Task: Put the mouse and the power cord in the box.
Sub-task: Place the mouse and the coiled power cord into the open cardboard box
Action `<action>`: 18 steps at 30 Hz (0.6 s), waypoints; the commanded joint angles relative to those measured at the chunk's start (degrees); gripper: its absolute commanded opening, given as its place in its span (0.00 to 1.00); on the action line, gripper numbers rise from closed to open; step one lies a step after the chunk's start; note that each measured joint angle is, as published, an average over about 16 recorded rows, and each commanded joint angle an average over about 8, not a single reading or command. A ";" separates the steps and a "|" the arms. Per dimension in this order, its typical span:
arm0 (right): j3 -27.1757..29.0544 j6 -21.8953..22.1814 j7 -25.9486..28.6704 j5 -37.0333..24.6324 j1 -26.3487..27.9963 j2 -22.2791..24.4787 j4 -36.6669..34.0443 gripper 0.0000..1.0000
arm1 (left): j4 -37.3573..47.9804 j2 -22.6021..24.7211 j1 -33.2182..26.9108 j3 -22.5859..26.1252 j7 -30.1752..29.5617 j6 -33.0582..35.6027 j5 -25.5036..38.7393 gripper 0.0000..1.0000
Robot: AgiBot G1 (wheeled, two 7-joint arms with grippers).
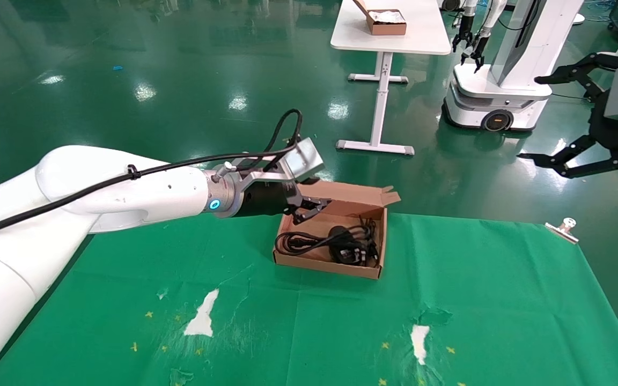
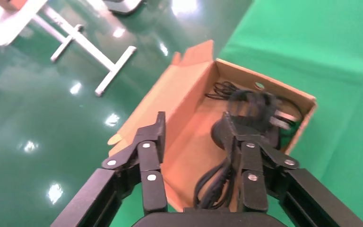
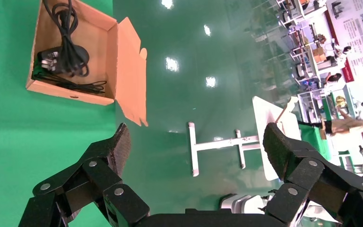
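Box [image 1: 326, 264], one, sits on the green tabletop [image 1: 475, 300] in the head view, holding one mouse [image 1: 337, 234] and one power cord [image 1: 309, 244]; the left gripper [image 1: 317, 208] hovers above it, jaws apart and empty. Left wrist view: same box, open fingers [image 2: 151, 156]. Right wrist view: right gripper [image 3: 196, 146] raised well aside, jaws wide, empty.

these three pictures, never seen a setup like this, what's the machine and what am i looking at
It is a two-armed robot. One picture comes from its head, looking down at a table with a green cloth; the other two come from cameras on its wrists. The left gripper hangs open over the box, holding nothing. In the box lie the power cord and, as far as can be told, the mouse. The right gripper waits open off to the side, over the floor.
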 commanded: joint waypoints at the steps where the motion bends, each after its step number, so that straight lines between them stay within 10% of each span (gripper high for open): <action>1: 0.11 0.06 0.33 0.26 -0.37 0.04 0.39 1.00 | -0.55 -0.52 0.47 -0.53 0.02 0.57 -0.49 1.00; 18: 5.17 -0.94 15.68 12.03 -16.64 2.85 18.38 1.00 | -14.08 -12.88 11.62 -12.24 -0.93 12.55 -12.22 1.00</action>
